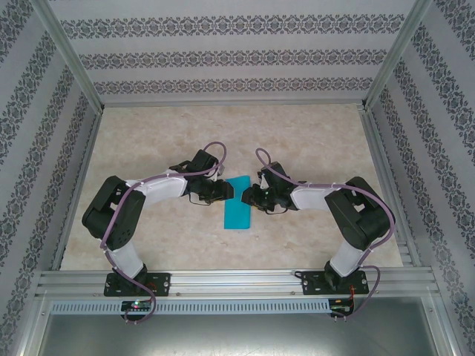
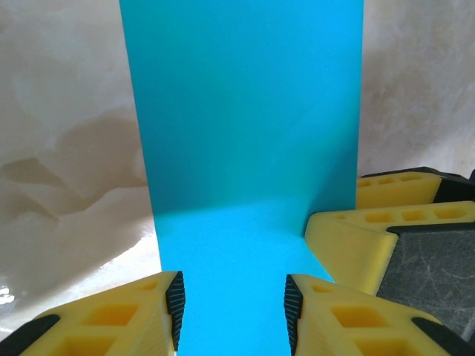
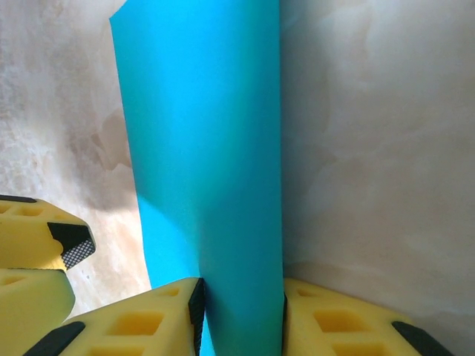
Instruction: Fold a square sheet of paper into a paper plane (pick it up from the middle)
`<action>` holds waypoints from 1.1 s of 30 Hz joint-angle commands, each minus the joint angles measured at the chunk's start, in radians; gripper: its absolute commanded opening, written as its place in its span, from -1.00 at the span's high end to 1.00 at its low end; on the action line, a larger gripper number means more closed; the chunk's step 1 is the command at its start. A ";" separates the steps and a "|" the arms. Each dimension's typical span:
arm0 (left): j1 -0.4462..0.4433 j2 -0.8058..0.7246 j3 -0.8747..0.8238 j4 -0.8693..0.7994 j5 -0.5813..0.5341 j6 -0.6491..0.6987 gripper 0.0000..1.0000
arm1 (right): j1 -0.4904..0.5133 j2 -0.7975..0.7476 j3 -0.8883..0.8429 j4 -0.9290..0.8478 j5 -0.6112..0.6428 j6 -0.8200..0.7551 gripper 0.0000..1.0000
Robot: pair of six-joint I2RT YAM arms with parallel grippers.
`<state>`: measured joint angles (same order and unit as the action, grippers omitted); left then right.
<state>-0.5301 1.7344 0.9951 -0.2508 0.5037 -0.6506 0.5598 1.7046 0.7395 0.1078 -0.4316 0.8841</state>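
The left gripper point(image 2: 234, 304) is seen part open, the paper point(image 1: 238, 202) filling its gap at the middle of the table point(image 1: 148, 141). The right gripper point(image 3: 241, 311) is set likewise opposite, but whether either is pinching cannot be told. The paper is judged light, limp and easily creased, so it is best taken mid-sheet; its folds are hard to make out.

Turquoise square sheet of paper point(image 1: 237, 202) at the centre of the table point(image 1: 319, 141), part flat, part bent up along a crease
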 commanded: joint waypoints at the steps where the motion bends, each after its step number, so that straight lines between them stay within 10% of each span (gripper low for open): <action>1: -0.010 -0.018 0.025 -0.022 0.024 0.023 0.13 | 0.003 0.018 0.010 -0.080 0.076 -0.030 0.36; 33: -0.005 -0.037 0.086 -0.140 -0.087 0.089 0.16 | -0.002 0.029 0.003 -0.063 0.055 -0.030 0.41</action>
<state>-0.5301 1.7344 1.0546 -0.3405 0.4538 -0.5976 0.5610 1.7073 0.7509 0.0822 -0.4198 0.8654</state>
